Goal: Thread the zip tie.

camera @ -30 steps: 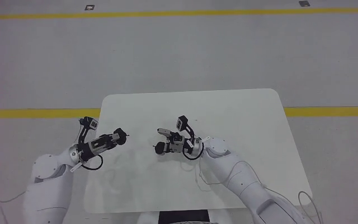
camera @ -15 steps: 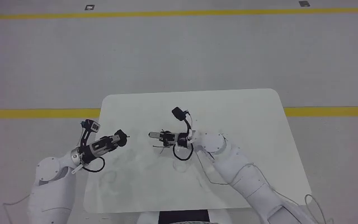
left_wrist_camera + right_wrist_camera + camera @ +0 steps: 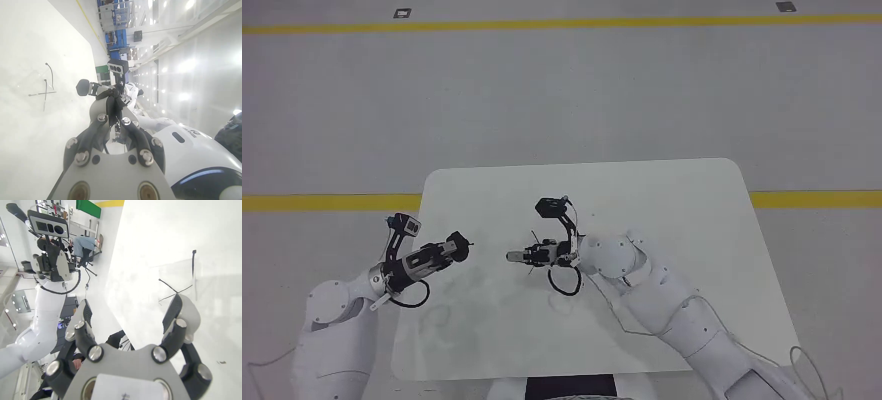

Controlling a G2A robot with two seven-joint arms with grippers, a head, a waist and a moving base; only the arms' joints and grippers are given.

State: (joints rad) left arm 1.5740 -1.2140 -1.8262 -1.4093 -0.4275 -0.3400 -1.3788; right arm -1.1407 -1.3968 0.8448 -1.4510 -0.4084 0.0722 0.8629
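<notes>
Three thin black zip ties (image 3: 46,92) lie crossed on the white table (image 3: 692,200); in the right wrist view two of the zip ties (image 3: 175,291) cross beside one fingertip. My right gripper (image 3: 130,308) hovers well above them, open wide with nothing between its fingers (image 3: 87,311). In the top view the right gripper (image 3: 514,257) points left at the table's middle. My left gripper (image 3: 464,241) is held off to the left, facing it, a short gap away. The left gripper (image 3: 113,92) is shut, its tips wrapped in black; whether it holds anything is hidden.
The table's left edge (image 3: 425,190) is close to the left arm. Bare tabletop spreads to the right and toward the far side. Grey floor with a yellow line (image 3: 802,199) surrounds the table.
My right arm has turned at the wrist, bringing its open gripper slightly lower. The left arm has hardly moved.
</notes>
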